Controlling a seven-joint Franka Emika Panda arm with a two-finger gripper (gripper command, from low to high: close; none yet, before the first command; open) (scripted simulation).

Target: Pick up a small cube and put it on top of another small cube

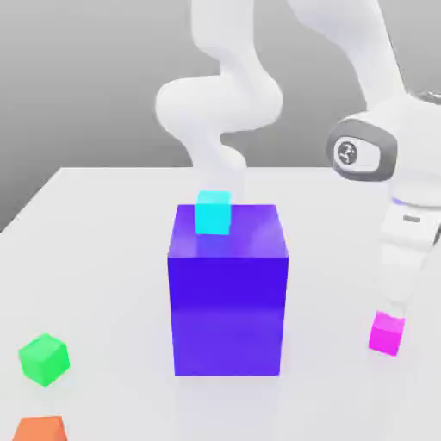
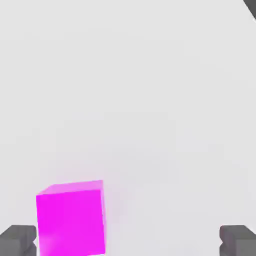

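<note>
Hand view: my fingers (image 2: pixel 128 242) stand apart, magenta cube (image 2: pixel 71 224) nearer one; centring comes next, I judge, before grasping

End effector (image 2: pixel 128 241) low, fingers apart

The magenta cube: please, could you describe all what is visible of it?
The magenta cube is small, plain and evenly bright pink, with flat faces, straight edges and no markings; its material looks smooth, like plastic. It sits on the pale table at the exterior view's right, beyond the big blue-violet block. The open hand is just over it, not gripping it.
</note>
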